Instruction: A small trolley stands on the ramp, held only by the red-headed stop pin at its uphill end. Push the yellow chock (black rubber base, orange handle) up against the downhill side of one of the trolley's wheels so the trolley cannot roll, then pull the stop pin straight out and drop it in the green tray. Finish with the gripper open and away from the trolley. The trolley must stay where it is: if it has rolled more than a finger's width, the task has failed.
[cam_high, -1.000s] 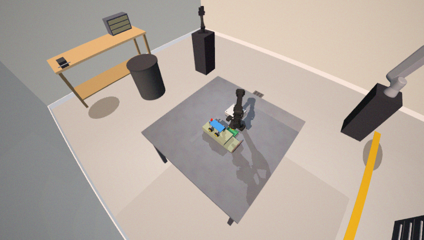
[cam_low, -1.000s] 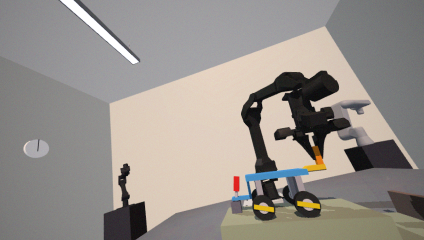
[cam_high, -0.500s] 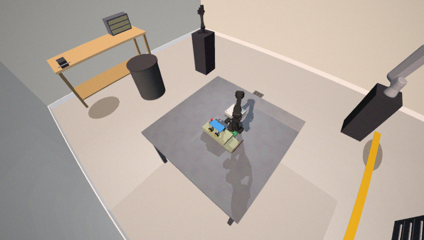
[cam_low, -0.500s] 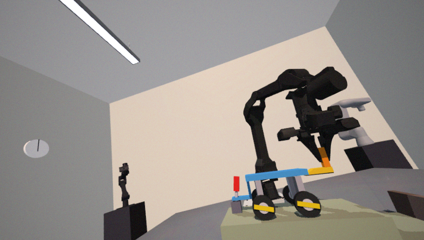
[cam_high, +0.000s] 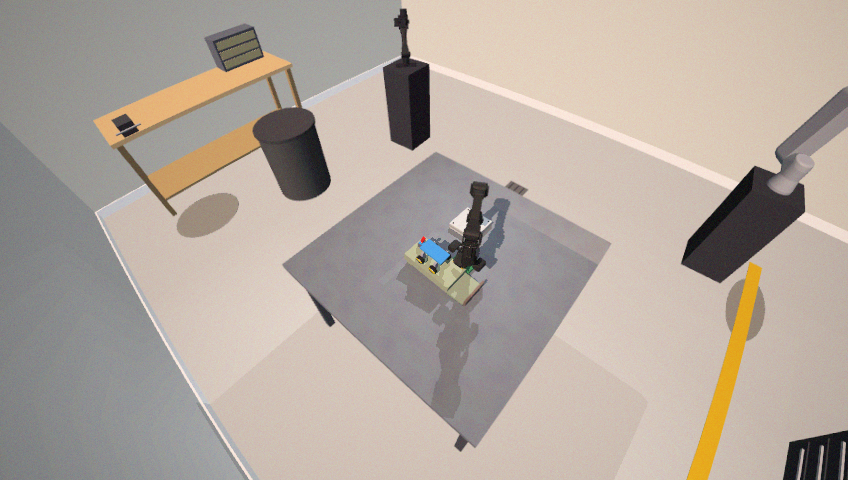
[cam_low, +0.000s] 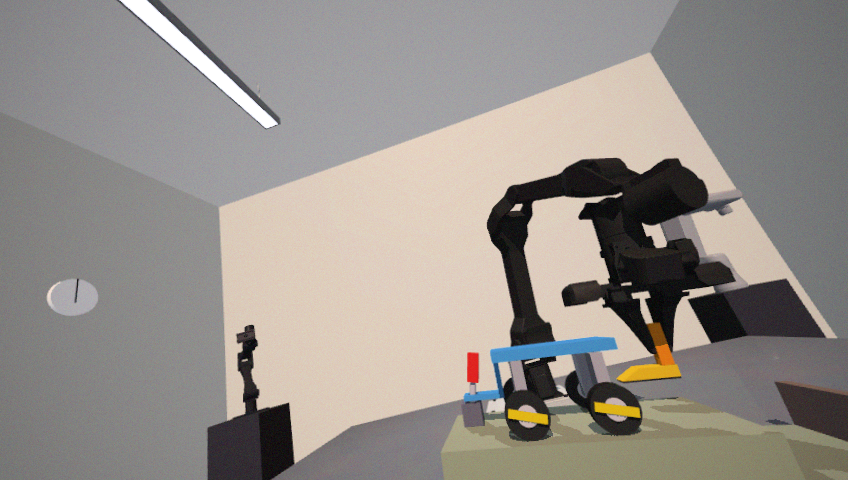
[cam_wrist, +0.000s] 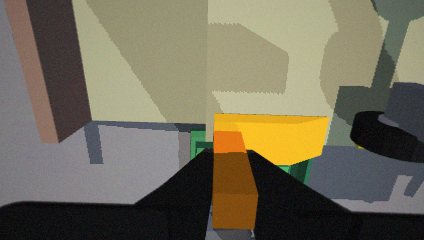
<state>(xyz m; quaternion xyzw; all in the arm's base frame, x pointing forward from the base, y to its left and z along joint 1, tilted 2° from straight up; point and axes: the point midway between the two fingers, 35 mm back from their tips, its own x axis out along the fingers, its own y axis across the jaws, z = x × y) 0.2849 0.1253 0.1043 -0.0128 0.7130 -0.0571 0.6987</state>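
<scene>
My gripper (cam_low: 661, 352) (cam_wrist: 228, 157) is shut on the orange handle of the yellow chock (cam_low: 649, 372) (cam_wrist: 280, 141). The chock is in the air off the trolley's downhill end, over the ramp's tray-side edge in the wrist view; its rubber base is hidden. The blue trolley (cam_high: 435, 251) (cam_low: 553, 349) stands on the pale green ramp (cam_high: 439, 280) (cam_low: 535, 463) (cam_wrist: 250, 15). One of its wheels (cam_wrist: 377, 135) is at the right of the wrist view. The red-headed stop pin (cam_high: 423, 239) (cam_low: 472, 367) stands upright at the uphill end. The green tray (cam_high: 470, 269) (cam_wrist: 198, 136) lies beside the ramp, mostly hidden.
A brown end board (cam_high: 474, 292) (cam_low: 815, 409) (cam_wrist: 57, 75) stands across the ramp's low end. The arm's white base plate (cam_high: 460, 223) is on the grey table (cam_high: 368, 237), behind the trolley in the exterior view. The trolley's deck stands beside the gripper, on its uphill side.
</scene>
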